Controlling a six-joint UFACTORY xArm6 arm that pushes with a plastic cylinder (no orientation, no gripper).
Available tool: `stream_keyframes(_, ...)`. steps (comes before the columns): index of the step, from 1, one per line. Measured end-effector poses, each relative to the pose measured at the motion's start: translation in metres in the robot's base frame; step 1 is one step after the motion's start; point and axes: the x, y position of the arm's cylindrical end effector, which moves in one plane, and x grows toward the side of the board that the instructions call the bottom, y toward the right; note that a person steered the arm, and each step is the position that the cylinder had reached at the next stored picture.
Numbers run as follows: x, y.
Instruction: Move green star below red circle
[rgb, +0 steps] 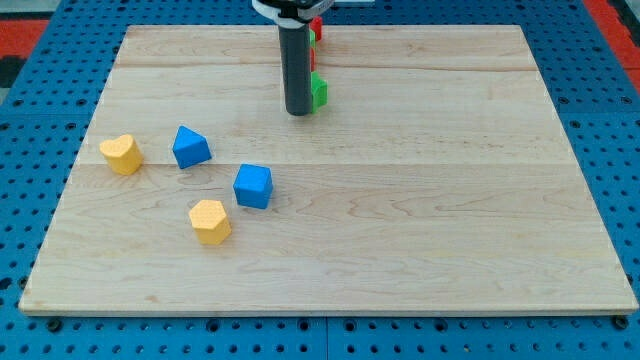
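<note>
A pale wood board (400, 250) lies on a blue table with holes (30, 120). My tip (300, 113) is the bottom end of a dark rod, and it sits on the board near the view's top, a bit left of the middle. I have no jaws, so nothing is grabbed or let go; the rod just stands straight up. The green block (319, 91) is touching the rod on the view's right side, right next to my tip. The rod hides part of it, so I cannot tell if it is a star. A red block (316, 27) peeks out behind the rod, above the green block, close to the board's top edge. Most of it is hidden too, so I cannot tell its shape. Another little bit of green (321, 42) shows just under the red block, and I cannot tell what it belongs to. The other blocks are all far from my tip, down and to the view's left. A blue block with a pointy top (190, 147) is one of these. A yellow heart (121, 154) sits farther left of my tip. A blue cube (253, 186) is below my tip and a little left. A yellow block with many sides (210, 221) is lower than the blue cube and left of it.
</note>
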Motion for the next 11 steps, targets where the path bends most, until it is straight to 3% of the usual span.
stream_keyframes(3, 0.0, 0.084)
stream_keyframes(5, -0.018, 0.036)
stream_keyframes(6, -0.012, 0.005)
stream_keyframes(7, 0.021, -0.003)
stream_keyframes(8, 0.021, -0.059)
stream_keyframes(11, -0.023, -0.036)
